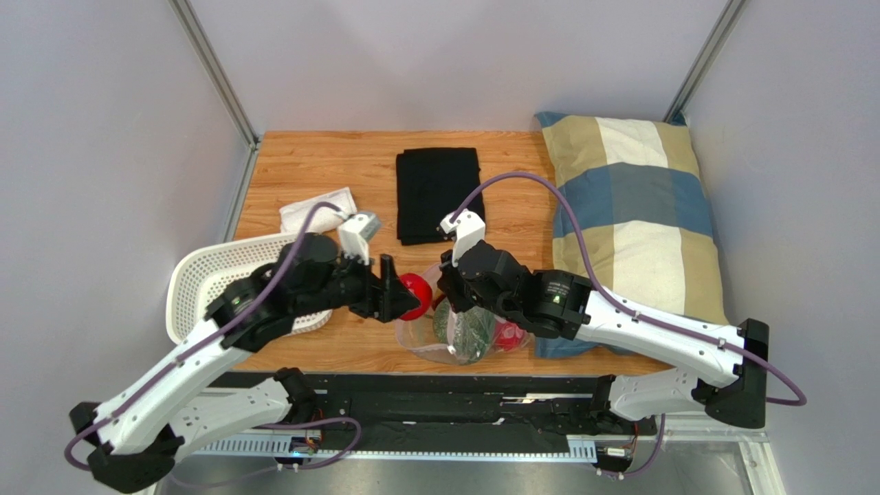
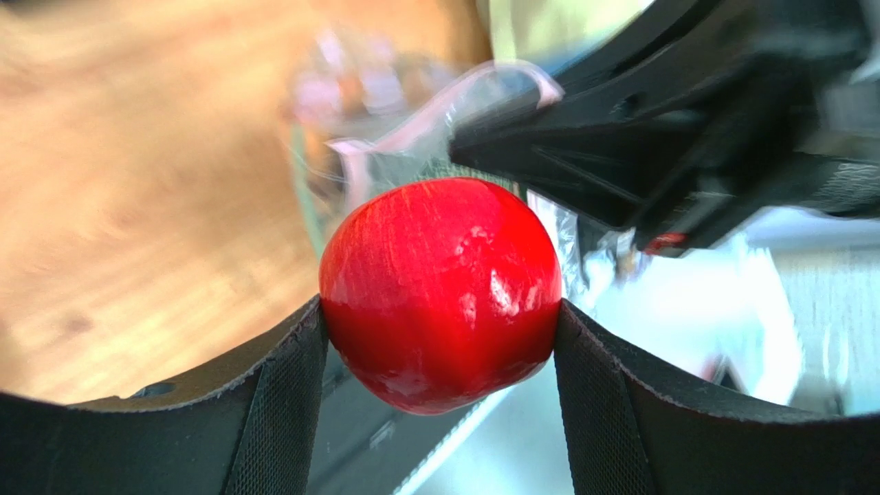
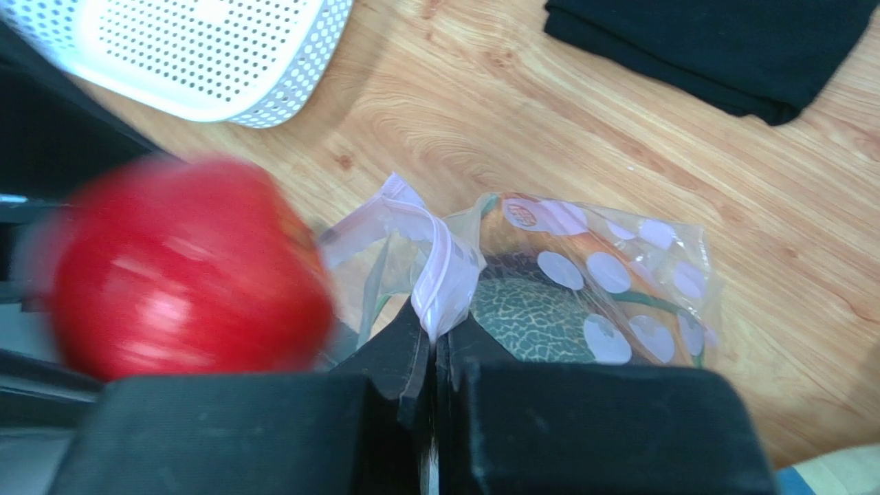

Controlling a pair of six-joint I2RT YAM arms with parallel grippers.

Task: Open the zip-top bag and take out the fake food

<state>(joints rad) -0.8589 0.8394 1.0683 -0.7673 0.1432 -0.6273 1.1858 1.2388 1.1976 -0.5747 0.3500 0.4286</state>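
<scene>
L gripper (image 1: 403, 294) is clamped on a red fruit (image 2: 441, 294), one finger each side. The fruit is up off the table (image 1: 310, 165), just outside the bag's mouth.

R gripper (image 3: 434, 335) is pinched tight on the bag (image 3: 609, 289) at its pink zip strip (image 3: 439, 263), jaws closed w/ the strip sticking up between them. The mouth is pulled open toward the L side. The bag sits at the near table edge, centre, between the two arms.

Inside the bag: green melon (image 1: 470, 330), second red fruit (image 1: 508, 333) on the R side, orange piece (image 3: 584, 251) seen through the dotted plastic.

Around:
- The two grippers are v. close, nearly tip to tip, w/ the held fruit between them and just beside the R gripper's fingers.
- White basket (image 1: 207, 278) at the L edge, partly under the L arm, near the bag but not touching.
- Black cloth (image 1: 440, 194) folded at the back centre, well apart from the bag.
- White towel (image 1: 315, 209) back L, beside the basket's far rim.
- Plaid pillow (image 1: 635, 227) along the R side; the R arm crosses over its near corner, and the bag lies just beside that corner.
</scene>
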